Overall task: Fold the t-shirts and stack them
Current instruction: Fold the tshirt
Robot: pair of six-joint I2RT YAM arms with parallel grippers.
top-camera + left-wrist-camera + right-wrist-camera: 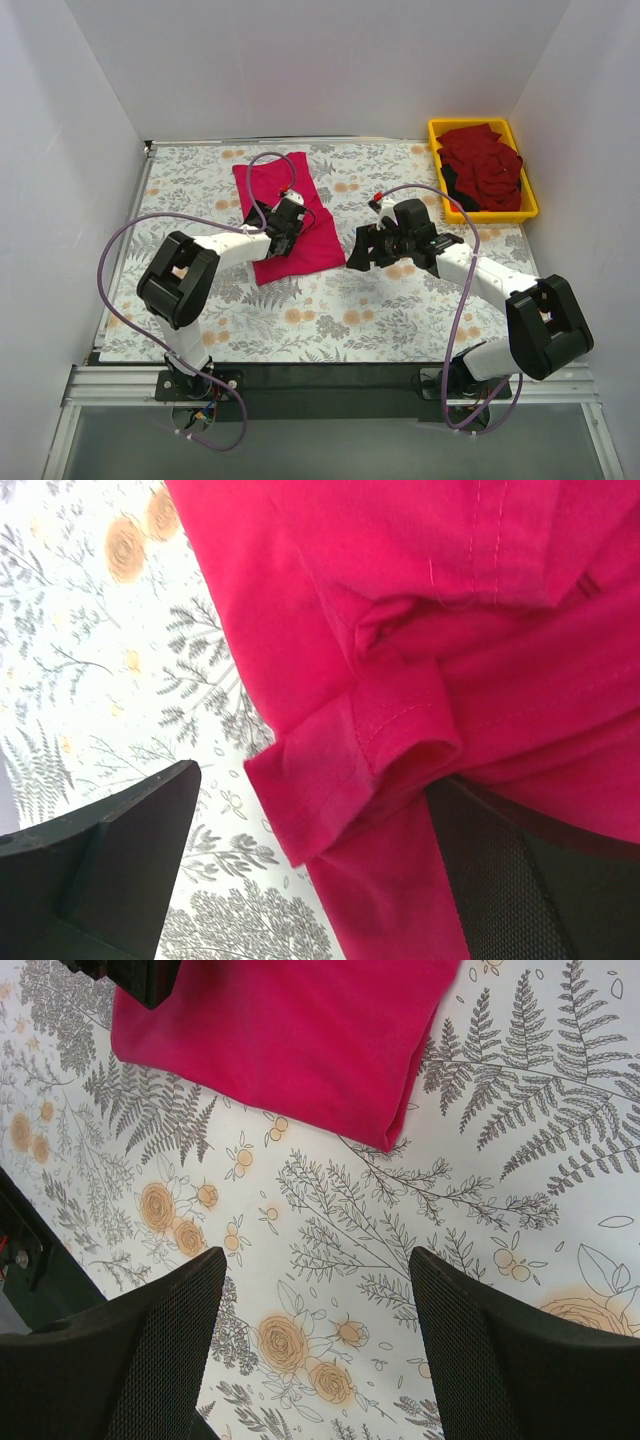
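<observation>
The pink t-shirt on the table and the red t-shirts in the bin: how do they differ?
The pink t-shirt is bright magenta; the red t-shirts are darker crimson. The pink t-shirt lies folded flat on the table; the red t-shirts sit crumpled in the yellow bin. Both are plain cloth.

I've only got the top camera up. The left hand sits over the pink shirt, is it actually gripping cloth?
Observer: No. The left hand is open, with a stitched hem fold of the pink shirt lying between its fingers.
Operator: Cloth over either finger?
Observer: No, the finger on the wrist view's right is above the shirt; the other is over bare tablecloth.
Operator: And the other arm?
Observer: The right hand is open too, above bare tablecloth, with the shirt's corner just ahead of it.
</observation>
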